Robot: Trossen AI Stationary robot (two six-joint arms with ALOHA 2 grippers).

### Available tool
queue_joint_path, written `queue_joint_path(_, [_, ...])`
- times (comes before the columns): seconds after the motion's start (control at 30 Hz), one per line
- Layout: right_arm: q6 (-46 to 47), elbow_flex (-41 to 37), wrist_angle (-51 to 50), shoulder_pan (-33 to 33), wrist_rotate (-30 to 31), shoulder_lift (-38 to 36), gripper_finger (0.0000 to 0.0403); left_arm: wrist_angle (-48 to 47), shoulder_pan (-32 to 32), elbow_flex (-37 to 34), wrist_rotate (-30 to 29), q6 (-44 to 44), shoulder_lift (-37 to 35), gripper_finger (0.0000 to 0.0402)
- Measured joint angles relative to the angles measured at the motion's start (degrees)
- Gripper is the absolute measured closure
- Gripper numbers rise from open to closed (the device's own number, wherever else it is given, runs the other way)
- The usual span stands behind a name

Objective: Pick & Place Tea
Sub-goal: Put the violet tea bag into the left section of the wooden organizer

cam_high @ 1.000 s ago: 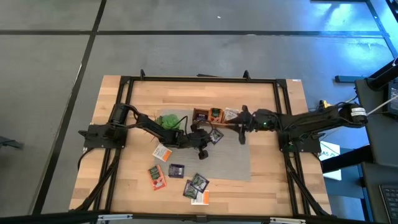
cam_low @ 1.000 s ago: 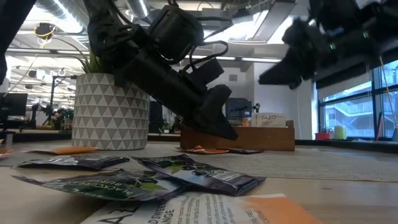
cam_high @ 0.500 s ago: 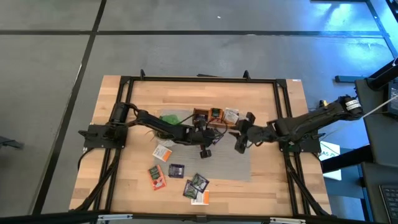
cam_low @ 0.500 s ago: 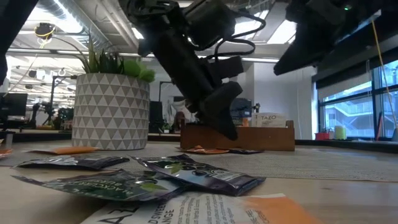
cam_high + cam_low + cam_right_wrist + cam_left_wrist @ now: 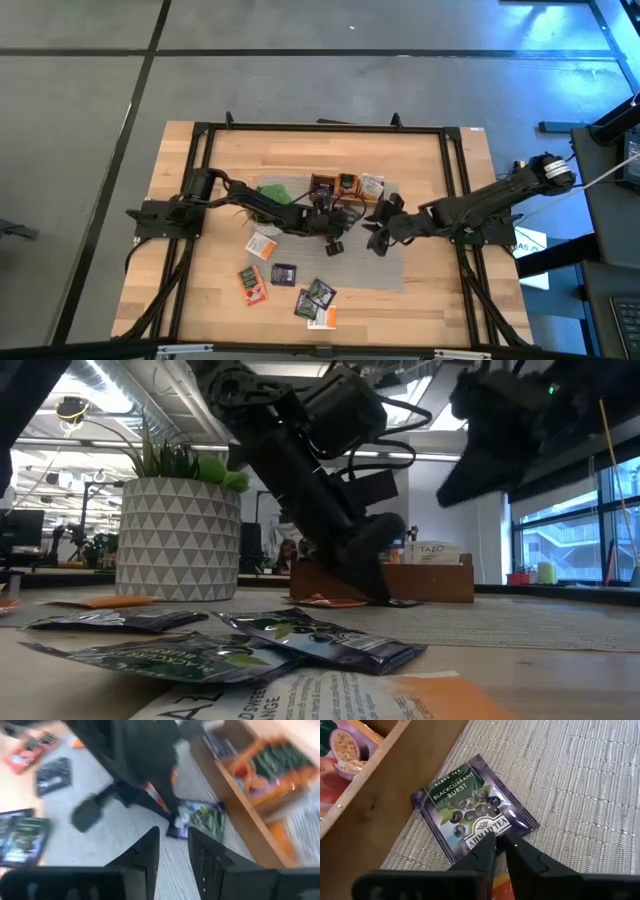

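A dark purple tea sachet (image 5: 470, 810) lies flat on the grey mat (image 5: 385, 265), against the front wall of the wooden box (image 5: 365, 805). An orange sachet (image 5: 330, 601) lies on the mat to its left. My left gripper (image 5: 500, 842) slants down with its fingers shut to a narrow slit, its tips at the purple sachet's near edge. My right gripper (image 5: 172, 845) is open and holds nothing. It hangs above the mat to the right (image 5: 376, 240) and faces the left gripper. Several more sachets (image 5: 283, 272) lie on the bare wood near the front. My left gripper comes slanting down from the table's left. Its shut fingertips (image 5: 487, 845) stand at the purple sachet's near edge (image 5: 480, 832). The sachet lies flat on the mat. I cannot tell whether the tips touch it or hover just above it.
The box (image 5: 335, 185) holds sachets (image 5: 346, 182) in its compartments. A potted plant (image 5: 272, 192) stands to its left, beside my left arm. The black frame (image 5: 320, 127) runs around the table.
My right gripper has swung from beside the box toward the table's near edge and a little left, rolling as it went. My left gripper has gone down, to the purple sachet, with the arm tipping steeper. The sachets have not moved.
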Motion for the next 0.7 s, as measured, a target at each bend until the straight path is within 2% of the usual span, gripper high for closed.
queue_joint_path(0.27, [11.40,-0.02,-1.74,-2.94,-0.06,7.01,0.0298,-1.09,-0.65,-0.04,2.13,-0.62,0.45,0.0360])
queue_joint_path(0.5, [12.80,-0.02,-0.63,-5.17,-0.34,12.54,0.0298,-1.42,-2.30,-0.09,2.31,-0.60,0.62,0.0361])
queue_joint_path(0.7, [12.71,-0.02,1.78,-6.99,-4.65,16.02,0.0298,-1.63,-3.06,-0.09,3.88,-0.84,0.60,0.0357])
